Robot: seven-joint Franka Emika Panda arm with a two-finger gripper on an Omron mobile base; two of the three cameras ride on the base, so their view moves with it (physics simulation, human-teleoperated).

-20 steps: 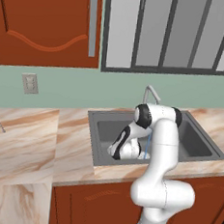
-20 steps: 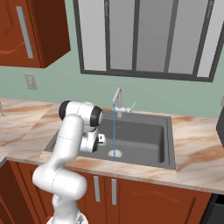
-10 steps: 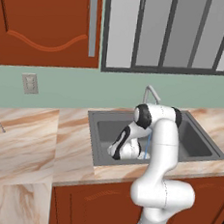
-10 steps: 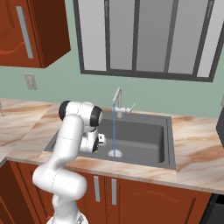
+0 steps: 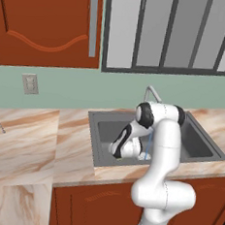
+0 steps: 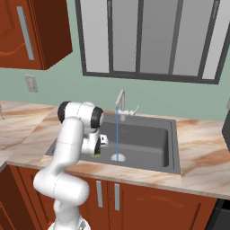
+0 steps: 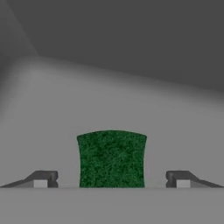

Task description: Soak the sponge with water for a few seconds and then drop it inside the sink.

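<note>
- marble-look counter (image 5: 29, 140) runs along a green wall, red-brown cabinets (image 5: 50, 21) above, dark-framed window (image 6: 148, 40) behind the sink
- sink (image 6: 148, 141) is a dark grey basin set in the counter, round silver drain (image 6: 117, 157) on its floor
- faucet (image 6: 120, 101) stands at the far rim, spout arching toward the near side
- water (image 6: 117, 132) drops as a thin light-blue stream from the spout straight to the drain
- white arm (image 5: 161, 153) bends over the near rim and reaches down into the left part of the basin
- gripper (image 7: 111, 179) hangs low inside the sink, jaws spread wide, a clear gap on each side between fingertips (image 7: 43, 178) and the sponge
- sponge (image 7: 111, 158) shows its green face in the hand view, centred between the two tips, touching neither, nothing clamped
- sponge looks to lie on the grey basin floor, though contact with the floor is hard to confirm from this angle
- in the right base view a small green-yellow bit shows by the hand, left of the stream, apart from it
- wall outlet (image 5: 28, 83) on the green wall to the left of the sink
</note>
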